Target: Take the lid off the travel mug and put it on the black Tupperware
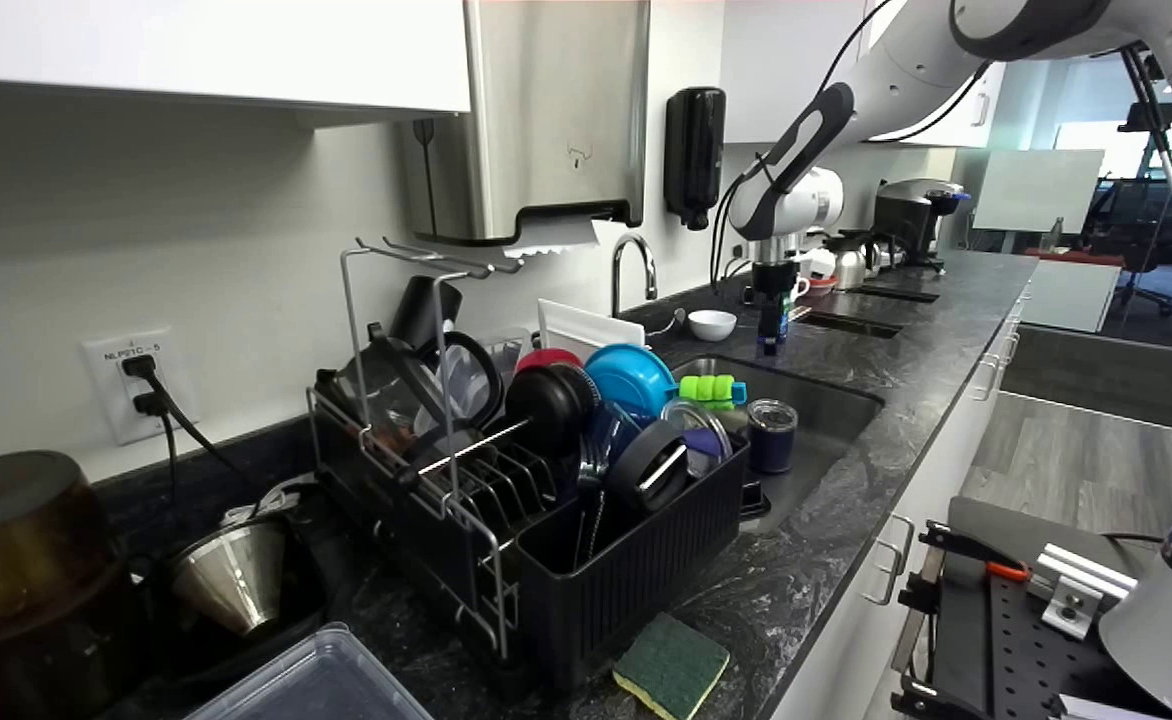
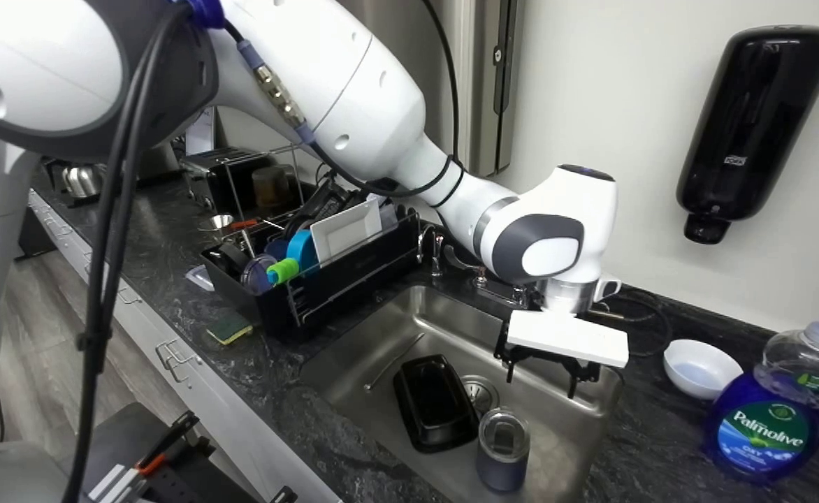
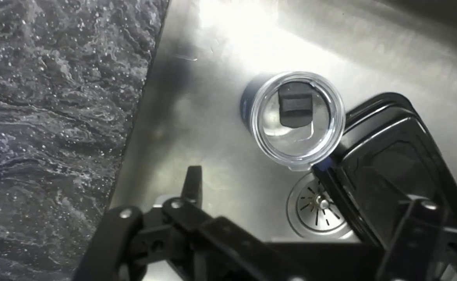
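The travel mug [image 2: 502, 471] is dark blue and stands upright in the steel sink. Its clear round lid [image 3: 296, 144], with a dark grey slider [image 3: 295, 105], sits on top of it. Right beside the mug lies the black Tupperware [image 3: 396, 156], oblong and glossy, partly over the drain; it also shows in an exterior view as a black oblong [image 2: 437, 402]. My gripper [image 2: 541, 383] hangs above the sink, apart from both. Its fingers stand wide with nothing between them; in the wrist view the gripper [image 3: 300, 175] has its right finger blending into the dark Tupperware.
A loaded black dish rack [image 1: 636, 560] borders the sink, with a sponge [image 1: 671, 665] in front. The faucet [image 2: 435, 255] rises behind the basin. A white bowl [image 2: 699, 370] and a soap bottle [image 2: 766, 426] stand on the counter past the sink.
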